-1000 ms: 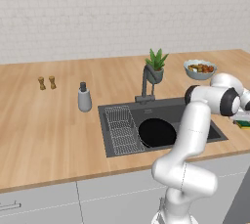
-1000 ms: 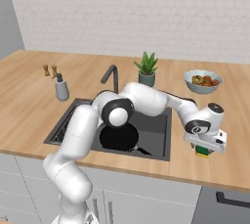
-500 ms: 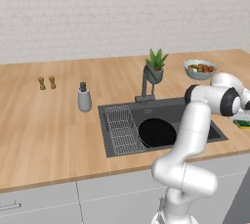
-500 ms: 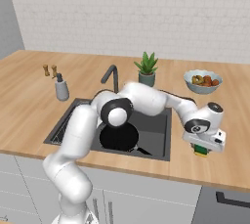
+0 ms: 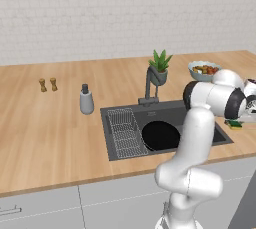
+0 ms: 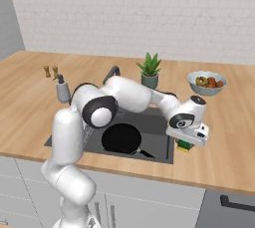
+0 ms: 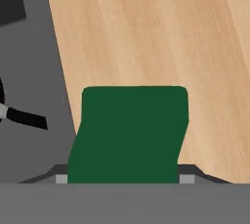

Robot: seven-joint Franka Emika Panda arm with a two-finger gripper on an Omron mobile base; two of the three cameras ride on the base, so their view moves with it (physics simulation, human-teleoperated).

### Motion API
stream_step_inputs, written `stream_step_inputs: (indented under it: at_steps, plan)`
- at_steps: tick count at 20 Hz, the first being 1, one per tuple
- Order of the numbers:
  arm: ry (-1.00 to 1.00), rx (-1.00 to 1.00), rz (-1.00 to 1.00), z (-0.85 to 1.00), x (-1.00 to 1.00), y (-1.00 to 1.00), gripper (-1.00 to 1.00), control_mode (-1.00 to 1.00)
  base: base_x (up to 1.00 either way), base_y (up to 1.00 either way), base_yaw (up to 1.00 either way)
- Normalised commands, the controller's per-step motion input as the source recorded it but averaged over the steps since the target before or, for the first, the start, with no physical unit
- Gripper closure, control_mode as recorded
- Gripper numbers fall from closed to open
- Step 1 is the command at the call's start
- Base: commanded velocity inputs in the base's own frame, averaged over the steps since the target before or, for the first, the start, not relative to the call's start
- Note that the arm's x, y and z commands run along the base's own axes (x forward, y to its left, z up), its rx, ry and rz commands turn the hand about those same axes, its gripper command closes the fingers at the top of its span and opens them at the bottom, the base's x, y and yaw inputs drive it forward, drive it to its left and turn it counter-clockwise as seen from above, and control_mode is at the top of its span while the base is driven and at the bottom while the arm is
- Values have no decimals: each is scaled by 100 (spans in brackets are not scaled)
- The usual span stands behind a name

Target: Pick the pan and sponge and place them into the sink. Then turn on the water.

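Spreading across all three frames is the wooden surface (image 5: 50,138), with the dark grey sink (image 5: 111,135) sunk into it at centre of the left base view and at centre left of the right base view. Inside the basin lies the round black pan (image 6: 121,138), its thin handle pointing toward the lower right of the right base view; in the left base view the pan (image 5: 160,135) sits just right of the ribbed wire rack (image 5: 124,132). The white arm (image 6: 129,95) reaches over the sink toward the right of the right base view. Behind the basin stand the angular faucet (image 5: 149,84) and a potted plant (image 5: 159,67), with a bowl of fruit (image 5: 203,70) at the upper right. A grey soap bottle (image 5: 86,100) stands left of the sink, and two small shakers (image 5: 48,84) sit farther left. The gripper (image 6: 185,145) hangs low over the surface just right of the sink's rim. In the hand view the green sponge (image 7: 129,132) sits between the two finger tips, touching each, so the gripper is pinching it.
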Motion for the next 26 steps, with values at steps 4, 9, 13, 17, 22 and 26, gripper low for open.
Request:
stream_step_inputs:
  at_steps: [4, 9, 13, 17, 22, 26]
  plan:
    - [0, -7, 0, 8, 0, 100, 100, -100, 0, 0, 0]
    - [-2, -1, 1, 17, 10, 99, 100, -100, 0, 0, 0]
    - [-4, 0, 0, 15, 28, 66, 100, -100, 0, 0, 0]
    - [-5, 2, 0, 0, 23, 59, 100, -100, 0, 0, 0]
    - [-7, 3, 2, 0, 29, 55, 100, -100, 0, 0, 0]
    - [-8, 0, 4, -36, 3, 49, 100, -100, 0, 0, 0]
